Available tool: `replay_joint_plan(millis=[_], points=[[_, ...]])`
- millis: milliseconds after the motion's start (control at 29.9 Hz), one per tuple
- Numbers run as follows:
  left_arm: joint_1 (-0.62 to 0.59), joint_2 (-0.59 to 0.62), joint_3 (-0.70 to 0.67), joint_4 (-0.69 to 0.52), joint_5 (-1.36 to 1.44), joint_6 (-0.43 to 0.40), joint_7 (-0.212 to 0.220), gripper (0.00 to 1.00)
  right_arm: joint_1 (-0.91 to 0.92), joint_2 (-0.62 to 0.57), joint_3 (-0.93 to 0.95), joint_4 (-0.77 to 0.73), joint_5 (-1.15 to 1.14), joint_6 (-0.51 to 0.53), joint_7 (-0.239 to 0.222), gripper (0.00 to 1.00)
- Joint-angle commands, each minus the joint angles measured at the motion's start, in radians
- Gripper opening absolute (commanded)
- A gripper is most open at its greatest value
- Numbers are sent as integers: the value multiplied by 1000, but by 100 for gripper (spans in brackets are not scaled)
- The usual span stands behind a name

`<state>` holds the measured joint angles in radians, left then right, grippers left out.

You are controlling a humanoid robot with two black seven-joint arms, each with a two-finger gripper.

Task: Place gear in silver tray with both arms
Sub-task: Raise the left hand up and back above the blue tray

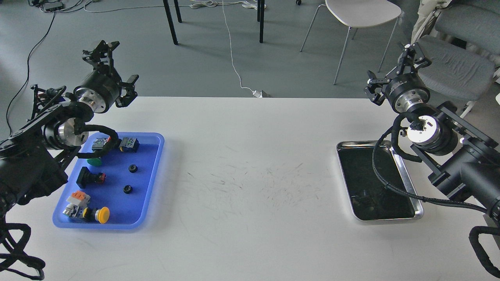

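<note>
Two small black gears lie in the blue tray at the left of the table. The silver tray lies at the right and holds nothing; its dark bottom mirrors my right arm. My left gripper is open and empty, raised above the table's far left edge, behind the blue tray. My right gripper is open and empty, raised above the far right edge, behind the silver tray. A cable loop of my right arm hangs over the silver tray's right side.
The blue tray also holds a yellow push button, a black and red switch, a green cap and several small switch blocks. A chair and table legs stand on the floor beyond the table.
</note>
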<state>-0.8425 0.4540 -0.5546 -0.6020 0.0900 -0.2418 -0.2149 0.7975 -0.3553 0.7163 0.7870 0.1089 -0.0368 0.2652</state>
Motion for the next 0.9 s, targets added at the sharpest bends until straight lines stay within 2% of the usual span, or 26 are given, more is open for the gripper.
replay_joint_plan(millis=[0,134,334,468,535,602,769,836,869], points=[[-1,43,28,-9,-1,-22,0,99,-1,1,0,0,0,0,0,99],[-1,90,39,-33,1,-42,9,99,-3,1,0,0,0,1,0,99],[-15,164,171,-50,1,-66,22,99,-3,1,0,0,0,1,2,99],[-20,215,182,-58,-6,-158,61,99,-4,1,0,0,0,1,3,99],[-21,233,180,-61,-3,-213,68,99,-6,3,0,0,0,1,3,99],[-23,239,176,-61,-9,-247,60,99,-6,3,0,0,0,1,3,99],[-23,244,185,-61,1,-247,39,99,-6,3,0,0,0,1,3,99],[-24,242,186,-59,-1,-247,0,99,-6,1,0,1,0,1,3,99],[-26,245,188,-61,1,-243,-39,99,-6,1,0,1,0,1,3,99]])
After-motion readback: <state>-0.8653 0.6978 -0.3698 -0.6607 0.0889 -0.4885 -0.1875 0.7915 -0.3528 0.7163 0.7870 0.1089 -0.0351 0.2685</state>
